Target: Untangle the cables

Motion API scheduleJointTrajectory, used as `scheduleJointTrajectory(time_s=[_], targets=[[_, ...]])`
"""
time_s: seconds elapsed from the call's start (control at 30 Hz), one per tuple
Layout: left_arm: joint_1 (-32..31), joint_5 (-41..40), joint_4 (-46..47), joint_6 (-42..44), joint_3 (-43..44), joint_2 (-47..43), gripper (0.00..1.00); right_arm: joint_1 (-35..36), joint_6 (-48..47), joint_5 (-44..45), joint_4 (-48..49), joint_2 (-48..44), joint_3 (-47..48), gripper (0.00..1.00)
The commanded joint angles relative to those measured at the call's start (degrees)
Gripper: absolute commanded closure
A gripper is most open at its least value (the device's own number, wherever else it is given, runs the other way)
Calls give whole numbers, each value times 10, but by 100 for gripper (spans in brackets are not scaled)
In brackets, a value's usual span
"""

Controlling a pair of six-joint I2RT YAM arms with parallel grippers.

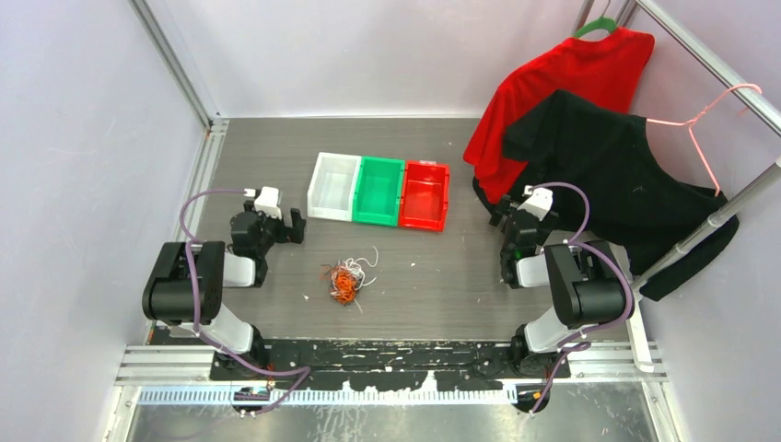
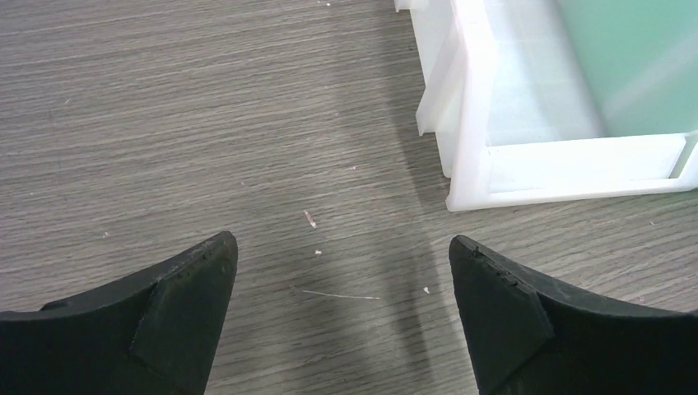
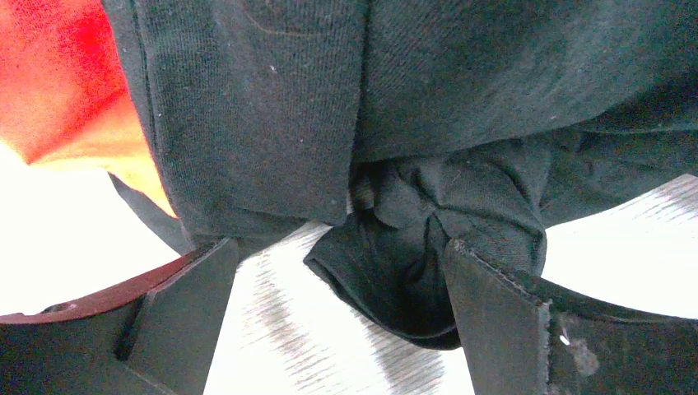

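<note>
Orange and white cables [image 1: 345, 279] sit in one small clump on the table [image 1: 442, 267] between the arms. Look light and springy, hard to tell from up here, so I'd pinch a loose white end. Left gripper [image 2: 342, 247] and right gripper [image 3: 342, 247]: jaws wide open, holding nothing.

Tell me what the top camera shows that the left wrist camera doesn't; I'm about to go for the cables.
Only the top view: the cables, one orange and white clump lying on the table nearer than the bins, nothing gripping it; the red bin; the red shirt and black shirt hanging by the right claw. Only the left wrist view: the left claw up close, open, with bare wood and a few loose scraps between its fingers. Both: the white bin and the table.
</note>
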Motion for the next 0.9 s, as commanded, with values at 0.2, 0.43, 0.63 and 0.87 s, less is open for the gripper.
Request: scheduleJointTrajectory(time_s=[0.2,0.43,0.63,0.87], targets=[[0,-5,27,9,2,-18,1,-1,-4,0,34,1,1,0],[4,-5,27,4,4,-20,1,-24,32,19,-92,-53,46,0],[14,25,-151,9,64,-84,1,11,44,29,-237,-167,88,0],[16,116,-498,108,201,-160,0,101,121,-44,-387,-228,138,0]])
